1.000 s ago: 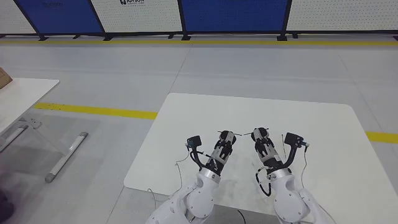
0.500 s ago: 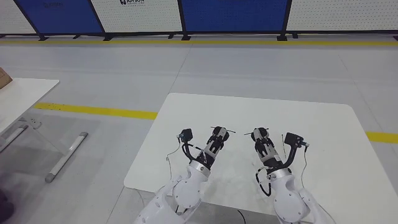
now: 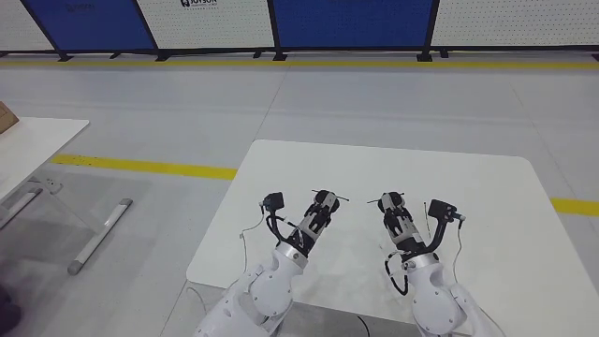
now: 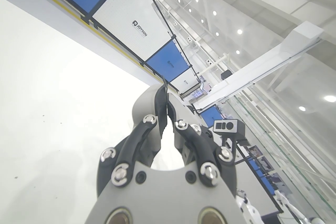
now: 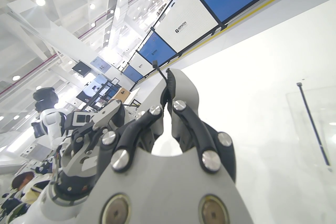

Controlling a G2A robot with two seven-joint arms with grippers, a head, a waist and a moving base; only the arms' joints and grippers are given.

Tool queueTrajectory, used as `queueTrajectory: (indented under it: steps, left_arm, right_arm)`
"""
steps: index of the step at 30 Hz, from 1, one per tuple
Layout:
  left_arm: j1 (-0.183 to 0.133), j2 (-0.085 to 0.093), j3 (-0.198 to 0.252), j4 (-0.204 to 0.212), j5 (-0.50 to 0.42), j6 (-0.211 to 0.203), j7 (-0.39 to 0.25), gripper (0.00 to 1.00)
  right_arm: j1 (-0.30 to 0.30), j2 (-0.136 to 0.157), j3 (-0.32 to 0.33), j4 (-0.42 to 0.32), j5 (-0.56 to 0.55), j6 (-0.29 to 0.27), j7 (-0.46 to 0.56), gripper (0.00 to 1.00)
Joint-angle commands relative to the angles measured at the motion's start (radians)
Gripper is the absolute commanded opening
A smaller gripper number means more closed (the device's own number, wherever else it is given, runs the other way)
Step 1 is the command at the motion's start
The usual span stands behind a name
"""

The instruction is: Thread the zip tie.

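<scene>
Both arms rest over the near part of the white table. My left gripper is shut on a thin black zip tie, whose tip pokes out past the fingertips. My right gripper is shut on a black zip tie whose square head points toward the left gripper. In the top view a short stub of that tie shows. A clear gap separates the two grippers, and the ties do not touch.
Another black zip tie lies flat on the table beside the right gripper, under a clear sheet. Blue and white panels stand far behind. A second table is off to the left.
My left arm has swung left, away from the right gripper, so the gap between the two grippers has widened. The right arm has stayed put.
</scene>
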Motion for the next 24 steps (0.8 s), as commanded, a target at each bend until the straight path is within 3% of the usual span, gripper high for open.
queueTrajectory:
  steps: [1,3,6,9,18,24]
  left_arm:
    - [-0.007,0.007,-0.005,-0.003,0.003,-0.018,-0.123,0.0]
    - [-0.007,0.017,-0.033,-0.013,-0.01,-0.033,-0.212,0.0]
    - [0.005,0.025,-0.064,-0.04,-0.034,-0.041,-0.264,0.0]
    - [0.017,0.024,-0.074,-0.057,-0.034,-0.031,-0.203,0.0]
    - [0.017,0.024,-0.074,-0.057,-0.034,-0.031,-0.203,0.0]
    - [-0.019,0.014,-0.04,-0.019,0.032,0.008,-0.087,0.0]
  right_arm:
    - [0.0,0.0,0.0,0.0,0.0,0.0,0.0,0.0]
    - [0.0,0.0,0.0,0.0,0.0,0.0,0.0,0.0]
    - [0.0,0.0,0.0,0.0,0.0,0.0,0.0,0.0]
    - [0.0,0.0,0.0,0.0,0.0,0.0,0.0,0.0]
    - [0.0,0.0,0.0,0.0,0.0,0.0,0.0,0.0]
    - [0.0,0.0,0.0,0.0,0.0,0.0,0.0,0.0]
